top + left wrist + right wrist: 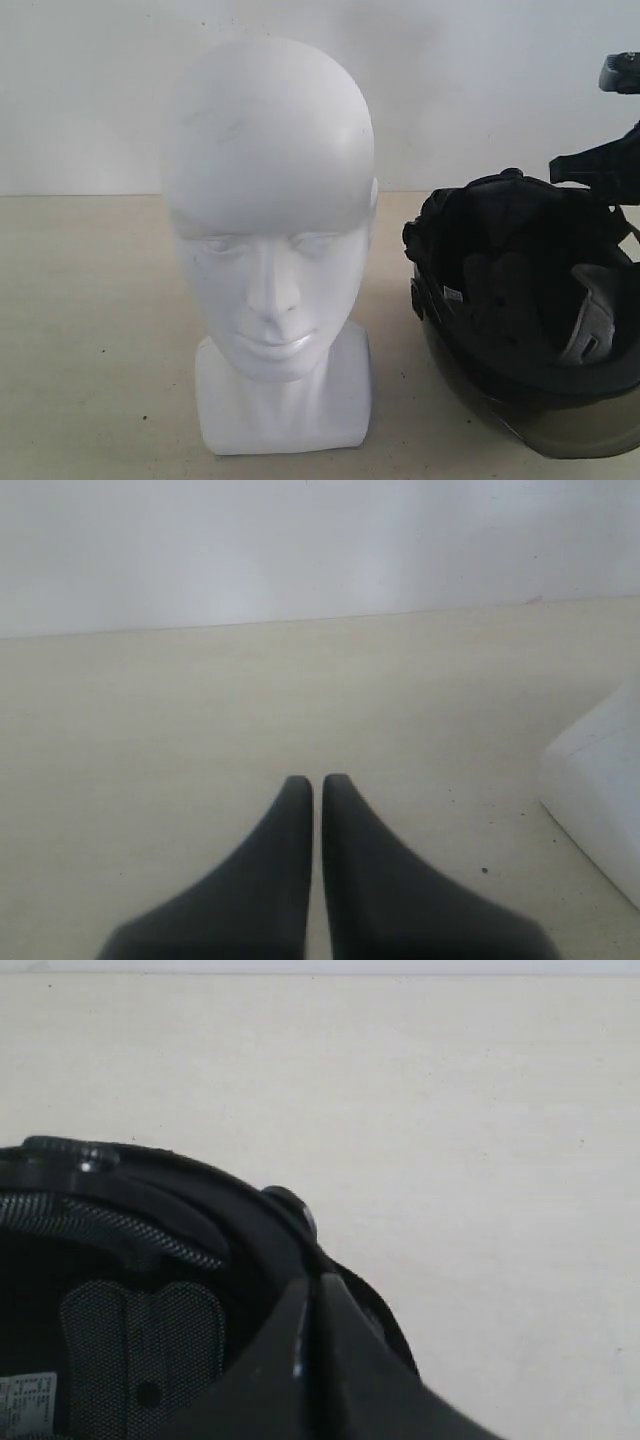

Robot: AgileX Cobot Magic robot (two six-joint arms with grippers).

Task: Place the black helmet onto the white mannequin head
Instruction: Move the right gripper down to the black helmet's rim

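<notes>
Sitting bare on the table (90,330), the white mannequin head (270,200) has the black helmet (520,300) lying just beside it, lining upward, not yet lifted. The left fingers (290,830) are closed on nothing; the right fingers (290,1360), pressed together, are by the helmet's rim, so the whole placing is left to do

Matte black jaws, broad at the base, taper to smooth, rounded tips.

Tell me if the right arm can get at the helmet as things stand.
Probably yes. The right gripper is already at the helmet rim, its fingers together, and nothing shows between them. The helmet lies with its padded opening exposed, apart from the head.
</notes>
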